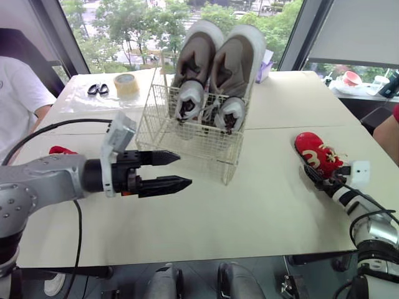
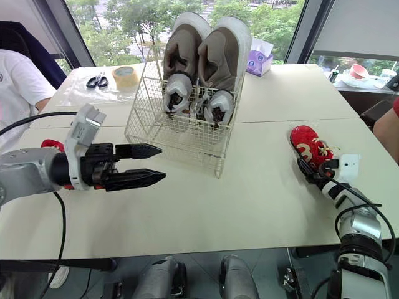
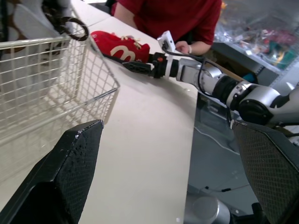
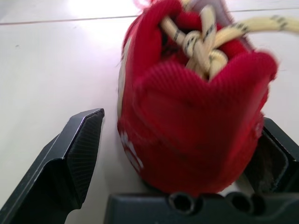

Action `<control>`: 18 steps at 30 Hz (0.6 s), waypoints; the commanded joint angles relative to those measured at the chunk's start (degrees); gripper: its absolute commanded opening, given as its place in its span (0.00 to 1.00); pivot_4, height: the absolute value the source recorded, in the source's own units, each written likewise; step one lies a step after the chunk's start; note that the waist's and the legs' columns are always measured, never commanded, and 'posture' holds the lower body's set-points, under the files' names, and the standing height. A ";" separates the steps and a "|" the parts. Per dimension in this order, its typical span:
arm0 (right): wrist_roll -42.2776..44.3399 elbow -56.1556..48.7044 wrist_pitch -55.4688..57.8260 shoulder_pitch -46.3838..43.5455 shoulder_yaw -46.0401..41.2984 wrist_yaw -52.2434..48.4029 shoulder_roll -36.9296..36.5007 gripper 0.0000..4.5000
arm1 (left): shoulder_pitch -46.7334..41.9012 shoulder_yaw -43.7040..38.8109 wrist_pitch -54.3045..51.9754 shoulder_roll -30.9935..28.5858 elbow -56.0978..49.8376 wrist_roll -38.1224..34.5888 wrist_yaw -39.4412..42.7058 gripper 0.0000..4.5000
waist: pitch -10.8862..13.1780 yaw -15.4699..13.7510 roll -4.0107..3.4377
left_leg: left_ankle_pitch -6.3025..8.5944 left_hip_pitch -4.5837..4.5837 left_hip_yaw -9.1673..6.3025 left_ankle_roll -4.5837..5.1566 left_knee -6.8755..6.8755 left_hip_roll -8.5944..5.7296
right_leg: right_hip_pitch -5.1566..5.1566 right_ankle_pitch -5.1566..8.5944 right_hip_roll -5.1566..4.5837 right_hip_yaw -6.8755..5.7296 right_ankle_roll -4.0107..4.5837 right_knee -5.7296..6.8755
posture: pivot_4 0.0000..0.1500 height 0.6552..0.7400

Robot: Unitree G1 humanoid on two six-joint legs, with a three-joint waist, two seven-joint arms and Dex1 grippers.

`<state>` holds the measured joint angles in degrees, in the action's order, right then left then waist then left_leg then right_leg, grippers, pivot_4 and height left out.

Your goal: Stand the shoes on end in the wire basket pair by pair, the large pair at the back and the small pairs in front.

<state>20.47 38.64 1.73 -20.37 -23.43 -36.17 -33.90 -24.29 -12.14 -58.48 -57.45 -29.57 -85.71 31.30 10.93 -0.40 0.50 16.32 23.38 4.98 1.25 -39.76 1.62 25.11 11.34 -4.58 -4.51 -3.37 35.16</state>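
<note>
Left hand (image 1: 185,169) open, empty; right hand (image 4: 182,123), open, straddles the red shoe (image 1: 317,152) at the surface's (image 1: 249,212) right edge: we should close squarely on its heel.

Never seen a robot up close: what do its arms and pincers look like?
The left arm and right arm: silver-grey jointed tubes, black collars, loose black cables, a white block at each wrist. The left pincer and right pincer: two black tapering fingers, cross-hatched inside.

Table (image 1: 249,205) bears wire basket (image 1: 187,134), red shoe (image 1: 318,154), tape (image 1: 126,83), scissors (image 1: 98,89).
</note>
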 commanded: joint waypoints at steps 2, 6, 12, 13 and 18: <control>-0.84 4.54 -4.21 -3.29 -0.01 0.87 0.75 1.00 | -0.12 -2.36 0.10 -1.00 -0.76 -1.53 -0.08 1.00 | 0.00 0.16 0.00 | -0.02 -0.02 0.01 -0.03 0.00 0.00 | -0.01 0.00 0.00 0.00 0.01 0.00 | 1.00 1.00; -2.23 10.97 -8.08 -7.16 0.56 2.20 1.52 1.00 | -0.54 -2.53 -0.24 -1.78 0.41 -1.44 0.97 1.00 | 0.00 0.94 0.00 | -0.04 -0.06 -0.01 -0.07 0.00 0.00 | -0.04 -0.01 0.02 0.00 0.03 0.01 | 1.00 1.00; -3.56 16.35 -11.86 -10.56 1.57 3.73 2.82 0.50 | -1.28 -2.43 -0.40 -2.45 1.62 -0.27 2.22 1.00 | -0.02 1.43 0.03 | -0.05 -0.06 -0.01 -0.09 0.01 0.01 | -0.04 -0.02 0.02 0.00 0.01 0.03 | 1.00 1.00; -3.52 16.25 -12.08 -10.67 1.65 3.95 3.08 0.44 | -1.41 -2.65 -0.43 -2.50 1.85 -0.34 2.16 1.00 | -0.03 1.51 0.07 | -0.06 -0.07 -0.01 -0.11 0.01 0.01 | -0.05 -0.02 0.02 0.00 0.02 0.03 | 1.00 1.00; -2.35 8.01 -13.39 -10.20 0.61 6.22 2.97 0.40 | -3.56 -4.37 -0.17 -4.38 5.81 3.33 -0.74 1.00 | -0.01 1.57 0.04 | -0.09 -0.14 -0.02 -0.15 0.01 0.04 | -0.10 -0.03 0.04 0.00 0.03 0.03 | 1.00 1.00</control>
<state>17.56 52.13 -10.84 -29.99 -22.24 -31.16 -30.90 -25.98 -12.87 -59.55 -60.73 -25.69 -84.33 31.99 10.92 1.17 0.54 16.24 23.24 4.97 1.09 -39.75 1.66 25.02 11.31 -4.54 -4.51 -3.34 35.20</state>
